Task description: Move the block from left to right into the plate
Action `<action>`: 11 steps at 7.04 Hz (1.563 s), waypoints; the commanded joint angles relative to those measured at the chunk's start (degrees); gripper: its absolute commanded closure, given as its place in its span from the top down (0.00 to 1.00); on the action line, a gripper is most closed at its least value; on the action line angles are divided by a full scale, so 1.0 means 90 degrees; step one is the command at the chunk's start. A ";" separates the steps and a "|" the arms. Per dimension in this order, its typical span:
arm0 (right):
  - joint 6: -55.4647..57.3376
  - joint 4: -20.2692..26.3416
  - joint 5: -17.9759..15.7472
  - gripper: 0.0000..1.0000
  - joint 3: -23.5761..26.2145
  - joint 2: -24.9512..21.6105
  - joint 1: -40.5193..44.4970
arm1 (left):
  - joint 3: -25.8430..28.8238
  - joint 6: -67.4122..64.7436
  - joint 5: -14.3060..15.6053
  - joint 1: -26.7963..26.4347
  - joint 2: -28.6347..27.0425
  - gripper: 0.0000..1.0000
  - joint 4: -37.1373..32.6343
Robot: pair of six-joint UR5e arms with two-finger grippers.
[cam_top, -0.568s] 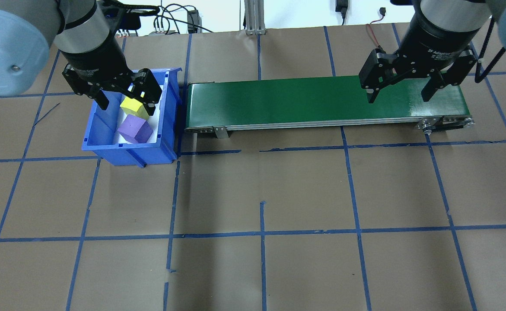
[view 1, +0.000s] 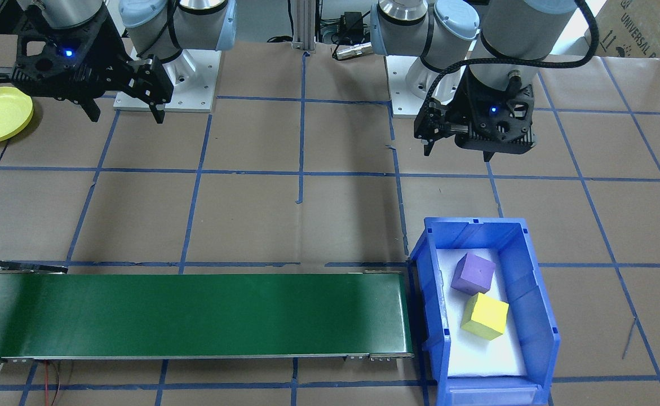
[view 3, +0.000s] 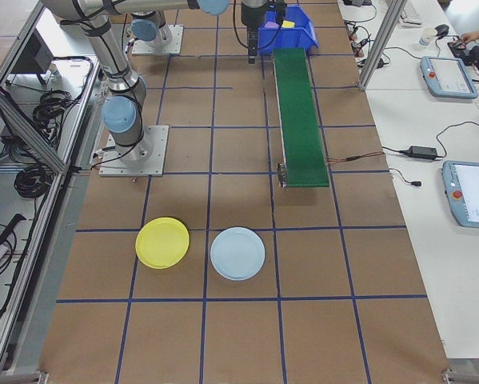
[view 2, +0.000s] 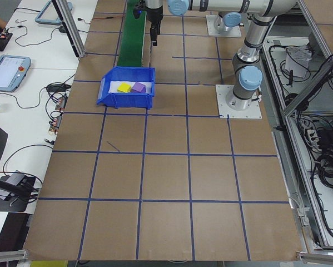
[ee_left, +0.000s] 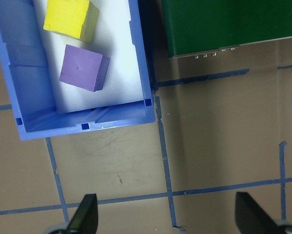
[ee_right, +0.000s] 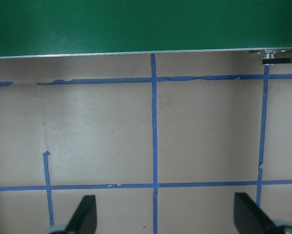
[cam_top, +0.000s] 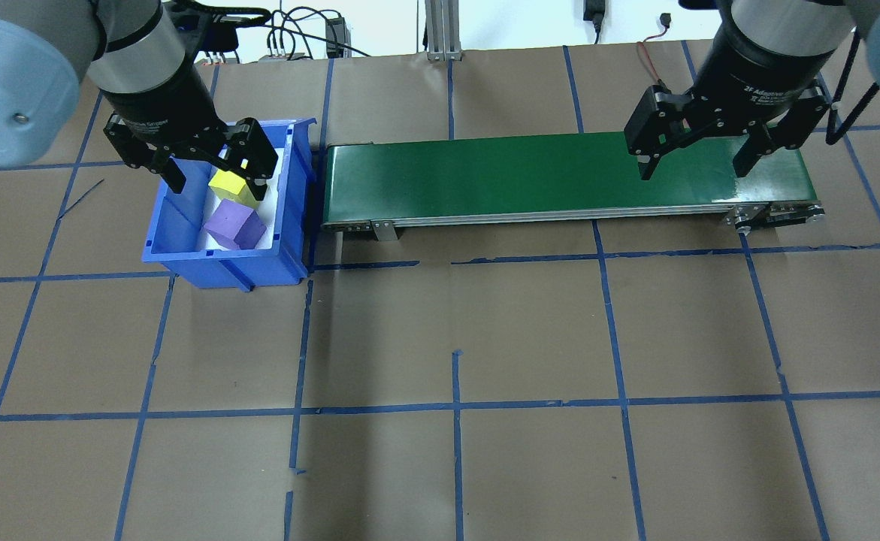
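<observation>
At the left of the overhead view, the left end effector [cam_top: 216,174] hangs above the tabletop on the robot's side of a blue bin [cam_top: 176,252], its fingers spread wide with nothing between them. In the bin, on a white liner, lie two blocks close together but apart: a yellow block [cam_top: 231,185] at the far end, partly behind one finger, and a purple block [cam_top: 235,225] nearer the robot. The bin stands just beside the left end of a green conveyor belt [cam_top: 500,176], which runs to the right across the brown, blue-taped tabletop [cam_top: 455,338]. Over the tabletop on the robot's side of the belt hangs the right end effector [cam_top: 694,167], also fully spread and holding nothing; its wrist camera shows bare tabletop between the two fingertips. The yellow plate [view 3: 162,242] lies flat on the tabletop well past the belt's right end, on the robot's side of the belt line, just beside a light blue plate [view 3: 237,253]. Both plates carry nothing.
</observation>
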 commanded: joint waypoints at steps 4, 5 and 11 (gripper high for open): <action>0.0000 0.0000 -0.0008 1.00 0.0000 0.0000 0.0000 | 0.0145 -0.0014 -0.0017 0.0703 -0.0399 1.00 0.0435; 0.0000 0.0000 -0.0008 1.00 0.0000 0.0000 0.0000 | 0.0183 -0.0014 -0.0056 0.0732 -0.0836 1.00 0.1017; 0.0000 0.0000 -0.0018 1.00 0.0000 0.0000 0.0000 | 0.0116 0.0387 -0.0057 0.1055 -0.2176 1.00 0.2816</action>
